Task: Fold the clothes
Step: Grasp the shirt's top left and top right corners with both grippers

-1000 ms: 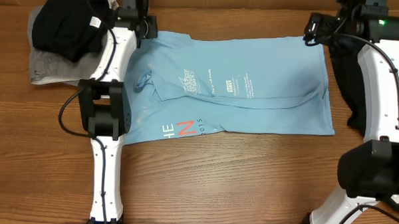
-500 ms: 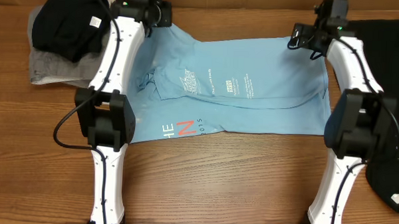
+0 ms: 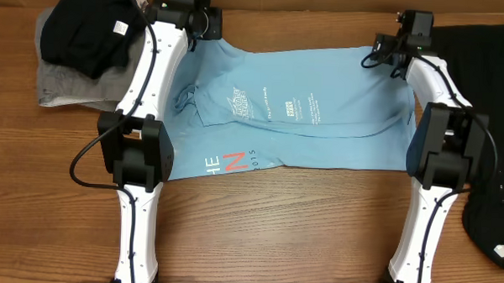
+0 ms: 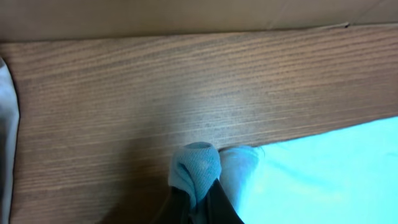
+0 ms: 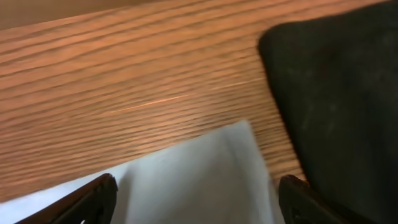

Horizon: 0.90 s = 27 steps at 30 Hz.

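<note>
The light blue T-shirt (image 3: 320, 119) lies spread on the table, print and red-and-white lettering up. My left gripper (image 3: 197, 22) is at its far left corner and is shut on a pinch of the blue cloth (image 4: 196, 165). My right gripper (image 3: 398, 50) is open over the shirt's far right corner (image 5: 205, 174), its two fingers wide apart on either side of the cloth. A large loose black garment (image 3: 488, 124) lies right of the shirt; it also shows in the right wrist view (image 5: 342, 87).
A folded black garment (image 3: 84, 26) lies on a grey one (image 3: 65, 89) at the far left. A tan wall (image 4: 186, 18) runs along the table's far edge. Bare wood (image 3: 291, 227) lies in front of the shirt.
The right gripper has come down to the shirt's far right corner. The left gripper has lifted the far left corner. The black garment at right has come into fuller view.
</note>
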Available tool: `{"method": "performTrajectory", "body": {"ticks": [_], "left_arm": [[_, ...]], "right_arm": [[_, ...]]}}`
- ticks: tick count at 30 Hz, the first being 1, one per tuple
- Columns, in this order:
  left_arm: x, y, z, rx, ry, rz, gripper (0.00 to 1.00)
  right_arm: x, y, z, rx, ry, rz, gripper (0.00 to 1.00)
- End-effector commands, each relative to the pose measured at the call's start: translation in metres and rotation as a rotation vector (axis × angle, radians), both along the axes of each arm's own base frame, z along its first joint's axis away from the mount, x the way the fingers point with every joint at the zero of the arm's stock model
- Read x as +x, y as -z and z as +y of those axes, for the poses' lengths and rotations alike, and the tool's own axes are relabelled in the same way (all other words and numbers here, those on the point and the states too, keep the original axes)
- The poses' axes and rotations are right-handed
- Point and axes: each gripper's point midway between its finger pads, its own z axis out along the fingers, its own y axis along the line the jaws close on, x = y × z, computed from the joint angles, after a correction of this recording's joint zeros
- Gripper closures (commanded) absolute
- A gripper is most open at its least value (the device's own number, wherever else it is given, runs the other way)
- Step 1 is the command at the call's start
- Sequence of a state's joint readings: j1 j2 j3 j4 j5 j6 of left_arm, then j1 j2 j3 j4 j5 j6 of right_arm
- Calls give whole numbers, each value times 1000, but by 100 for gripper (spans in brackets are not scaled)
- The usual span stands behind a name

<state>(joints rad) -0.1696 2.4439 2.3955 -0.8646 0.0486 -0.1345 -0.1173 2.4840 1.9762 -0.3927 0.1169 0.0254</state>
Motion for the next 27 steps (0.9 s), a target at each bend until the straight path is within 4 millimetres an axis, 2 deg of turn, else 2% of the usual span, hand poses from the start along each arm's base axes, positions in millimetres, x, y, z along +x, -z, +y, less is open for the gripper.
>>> {"method": "performTrajectory", "body": {"ticks": [1, 5, 7, 8, 9, 10, 12, 14, 17, 21, 22, 25, 27], "left_arm": [[-1, -5, 3, 6, -8, -1, 96], [-4, -4, 4, 8, -8, 10, 96], [-4, -4, 4, 8, -8, 9, 96], [-3, -4, 4, 9, -9, 9, 96], [-3, -4, 5, 13, -13, 8, 96], [-3, -4, 5, 16, -14, 7, 96], [-3, -4, 7, 21, -19, 7, 96], [-3, -4, 7, 22, -20, 8, 96], [-3, -3, 8, 27, -23, 10, 96], [-3, -3, 8, 27, -23, 9, 96], [-3, -3, 8, 28, -24, 9, 96], [-2, -4, 11, 40, -38, 3, 96], [-2, -7, 14, 49, -45, -4, 96]], "right_arm": [[1, 18, -15, 23, 13, 6, 16], [1, 26, -17, 58, -1, 5, 23], [1, 28, -17, 61, -4, 3, 30], [2, 29, -16, 65, -9, 3, 37], [2, 29, -14, 71, -14, 1, 49], [2, 29, -13, 76, -18, 1, 57], [2, 29, -10, 86, -28, 1, 64], [2, 30, -8, 89, -32, 2, 75], [1, 31, -6, 90, -34, 11, 81], [-2, 30, -9, 95, -11, 31, 96], [-3, 27, -12, 97, 7, 38, 96], [-3, 8, -15, 101, 13, 62, 96], [-2, -13, -18, 103, 19, 73, 96]]}}
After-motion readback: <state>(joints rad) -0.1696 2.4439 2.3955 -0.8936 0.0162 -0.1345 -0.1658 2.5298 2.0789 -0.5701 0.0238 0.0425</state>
